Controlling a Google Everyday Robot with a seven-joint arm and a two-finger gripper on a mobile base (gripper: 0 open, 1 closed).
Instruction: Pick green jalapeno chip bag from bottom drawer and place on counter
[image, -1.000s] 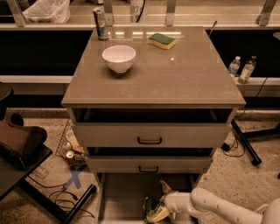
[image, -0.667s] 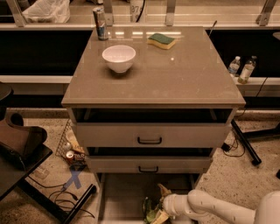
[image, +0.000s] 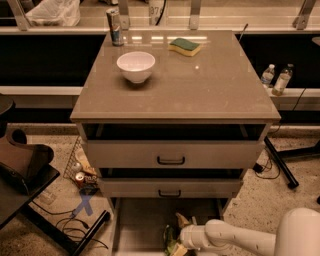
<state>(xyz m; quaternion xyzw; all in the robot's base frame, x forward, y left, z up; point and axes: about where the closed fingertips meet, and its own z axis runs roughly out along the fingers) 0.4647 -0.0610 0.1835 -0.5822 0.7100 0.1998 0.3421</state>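
— Where's the gripper (image: 182, 239)?
— Low down in the bottom drawer (image: 139, 225), at the end of the white arm (image: 235, 240) reaching in from the right.
— And the chip bag (image: 171, 245)?
— Right against the gripper, on its left side, crumpled on the drawer floor. One of the gripper's own tan fingers pokes up there.
— Has it got hold of the bag?
— No. The gripper's tip is lost against the bag, but it is open, not clenched.
— Anything on the tabletop (image: 200, 90)?
— Well above and behind the gripper there's a white bowl (image: 135, 65), a sponge (image: 184, 46) and a can (image: 115, 26), all far from it.
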